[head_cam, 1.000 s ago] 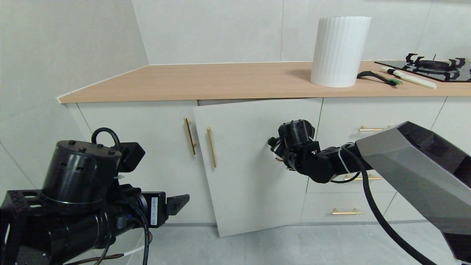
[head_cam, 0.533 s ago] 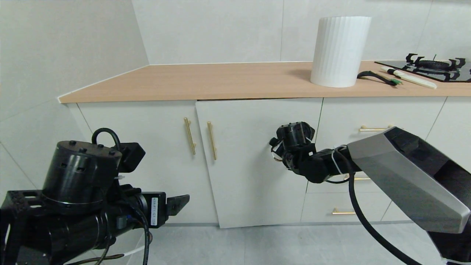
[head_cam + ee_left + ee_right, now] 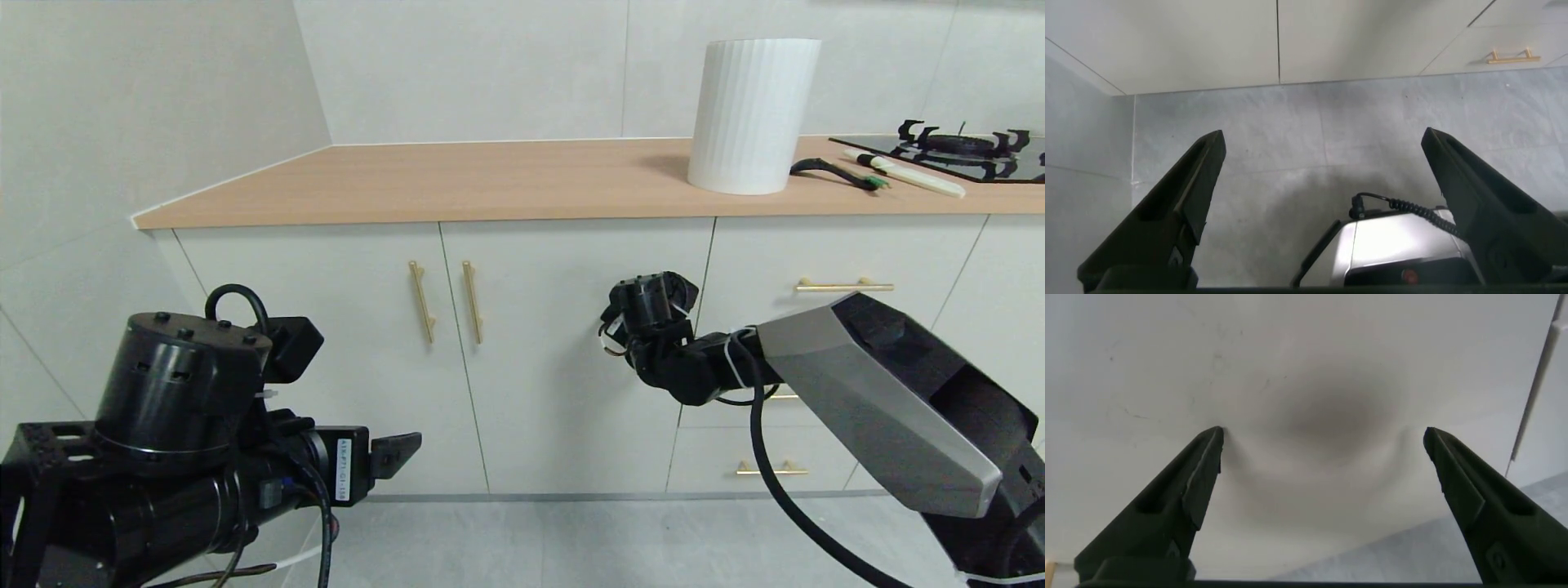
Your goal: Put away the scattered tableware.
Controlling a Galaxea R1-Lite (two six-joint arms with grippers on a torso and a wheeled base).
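Note:
A black-handled utensil (image 3: 826, 169) and a cream one with a black band (image 3: 908, 175) lie on the wooden counter (image 3: 490, 180), to the right of a tall white ribbed container (image 3: 753, 114). My right gripper (image 3: 612, 324) rests against the white cabinet door (image 3: 571, 351) below the counter. In the right wrist view the right gripper (image 3: 1323, 437) is open, empty, its fingertips (image 3: 1212, 441) at the door panel. The door lies flush with its neighbours. My left gripper (image 3: 397, 452) is low at the left. In the left wrist view it (image 3: 1323, 147) hangs open and empty over the grey floor.
A black gas hob (image 3: 959, 151) sits at the counter's right end. Gold bar handles (image 3: 471, 300) mark the two doors, and drawers with gold handles (image 3: 842, 286) lie to the right. A wall closes off the left side. Grey tiled floor (image 3: 612, 539) runs below.
The cabinet door, ajar one second ago, has swung shut as my right gripper pushed it in toward the cabinet. The left arm has not moved.

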